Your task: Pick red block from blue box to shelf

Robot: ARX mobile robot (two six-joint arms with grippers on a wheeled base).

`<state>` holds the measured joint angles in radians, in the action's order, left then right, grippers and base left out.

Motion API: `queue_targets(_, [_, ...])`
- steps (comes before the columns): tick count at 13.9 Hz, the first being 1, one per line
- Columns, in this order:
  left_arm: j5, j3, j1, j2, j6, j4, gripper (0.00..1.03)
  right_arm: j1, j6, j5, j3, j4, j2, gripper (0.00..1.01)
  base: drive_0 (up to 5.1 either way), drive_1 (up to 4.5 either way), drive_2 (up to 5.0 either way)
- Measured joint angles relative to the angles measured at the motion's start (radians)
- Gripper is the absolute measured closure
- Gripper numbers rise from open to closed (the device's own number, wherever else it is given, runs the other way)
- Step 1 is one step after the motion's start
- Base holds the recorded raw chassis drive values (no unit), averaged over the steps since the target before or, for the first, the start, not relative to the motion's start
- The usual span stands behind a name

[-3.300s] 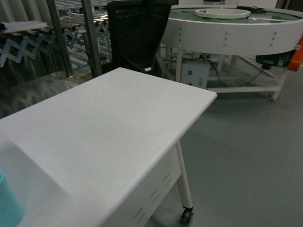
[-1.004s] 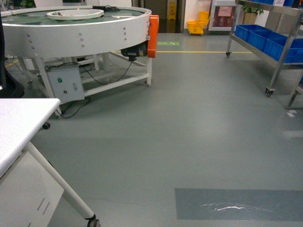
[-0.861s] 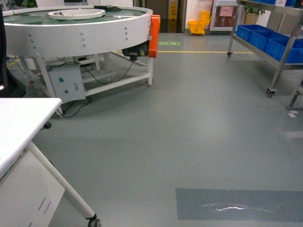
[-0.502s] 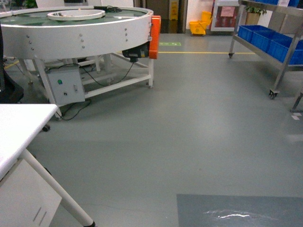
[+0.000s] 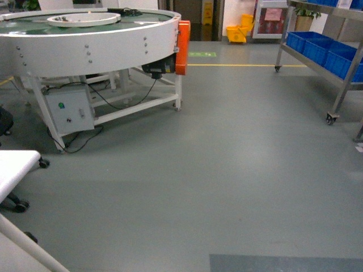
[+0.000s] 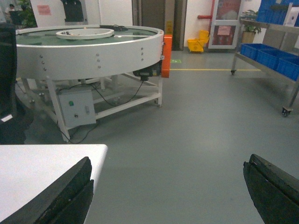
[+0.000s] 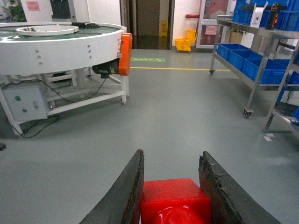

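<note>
While the right wrist view looks out over grey floor, the right gripper (image 7: 170, 186) has its two dark fingers closed in against the sides of the small glossy red plastic block (image 7: 175, 203), which sits pinched between them at the near bottom edge of that view, its rounded top catching the light. In the left wrist view the left gripper (image 6: 168, 196) stands with its black fingers (image 6: 65, 193) spread far apart at either lower corner, nothing between them, and part of a white table top (image 6: 42, 170) lies beneath the left one.

Far right in the scene stands the tall stainless-steel shelf (image 7: 254, 81) on castors, with perforated posts and rails, and dark blue ribbed plastic crates (image 7: 247, 58) rest along its lower tier; it is well apart from the held block. The head view shows the same rack (image 5: 340, 73) at its right edge.

Far left is a large round white conveyor table (image 5: 91, 39) with a green belt surface, an orange guard (image 5: 182, 39) on its right end and a grey control box (image 5: 65, 110) under it. A yellow mop bucket (image 5: 237, 33) stands by the far doorway, and a white table corner (image 5: 14, 170) shows near left in the head view.
</note>
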<state>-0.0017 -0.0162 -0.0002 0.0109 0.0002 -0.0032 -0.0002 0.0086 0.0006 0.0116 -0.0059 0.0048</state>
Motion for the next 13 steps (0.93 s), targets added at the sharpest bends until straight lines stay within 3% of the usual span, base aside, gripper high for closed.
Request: queue_targets(13, [0.001, 0.0, 0.0, 0.0, 0.0, -0.001, 0.05, 0.0, 0.0, 0.0, 0.0, 0.005, 0.0, 0.73, 0.6, 3.64, -4.2])
